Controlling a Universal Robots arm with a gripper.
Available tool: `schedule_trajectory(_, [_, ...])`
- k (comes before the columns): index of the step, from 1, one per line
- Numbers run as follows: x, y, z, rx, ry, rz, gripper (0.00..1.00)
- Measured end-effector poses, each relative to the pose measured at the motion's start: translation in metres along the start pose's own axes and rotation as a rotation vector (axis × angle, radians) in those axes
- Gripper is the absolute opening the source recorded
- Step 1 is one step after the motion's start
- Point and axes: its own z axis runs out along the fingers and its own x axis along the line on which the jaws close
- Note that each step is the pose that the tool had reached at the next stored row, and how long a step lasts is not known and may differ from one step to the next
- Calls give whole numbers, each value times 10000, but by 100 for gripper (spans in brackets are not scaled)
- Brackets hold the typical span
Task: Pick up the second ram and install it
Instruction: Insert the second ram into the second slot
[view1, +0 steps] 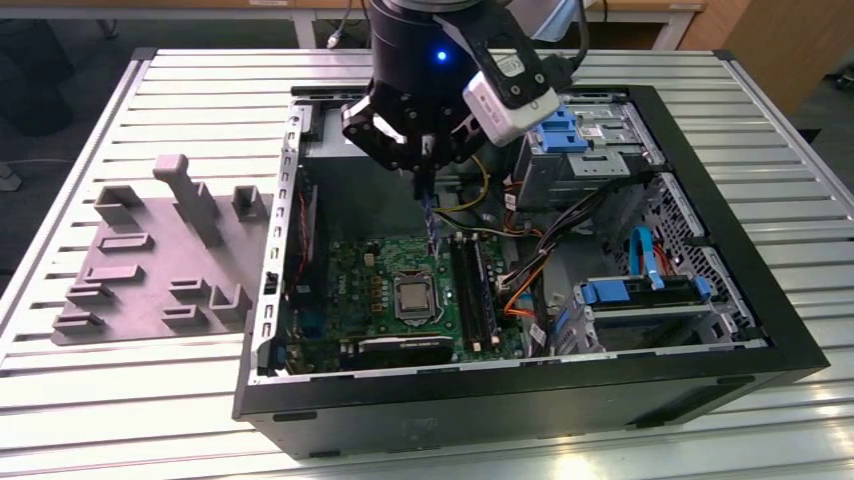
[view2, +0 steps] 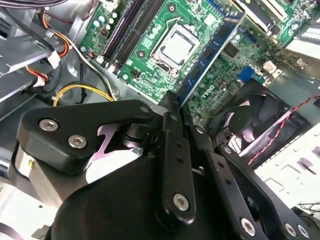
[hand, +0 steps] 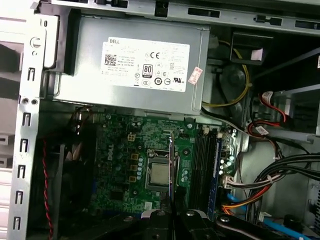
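Observation:
My gripper (view1: 424, 172) hangs inside the open black computer case (view1: 534, 395), above the green motherboard (view1: 367, 275). It is shut on the second ram (view1: 431, 215), a thin dark blue stick that points down from the fingers toward the board. In the second wrist view the ram (view2: 210, 55) runs out from the fingertips (view2: 172, 102) over the board beside the processor socket (view2: 176, 47). Edge-on in the first wrist view, the ram (hand: 171, 160) hovers over the processor socket (hand: 159, 174), to one side of the long black memory sockets (hand: 205, 165). The stick is clear of the board.
A grey power supply (hand: 135, 65) fills the case's far end. Drive cages with blue clips (view1: 587, 130) and bundles of orange, yellow and black cables (view1: 527, 290) crowd the exterior view's right. A fan (view2: 250, 120) sits by the case wall. A grey fixture plate (view1: 160, 250) lies outside the case.

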Motion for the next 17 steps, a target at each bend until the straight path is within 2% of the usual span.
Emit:
schedule_trajectory(8, [-104, -9, 23, 0, 0, 13, 14])
schedule_trajectory(17, [-110, -9, 24, 1, 1, 16, 14])
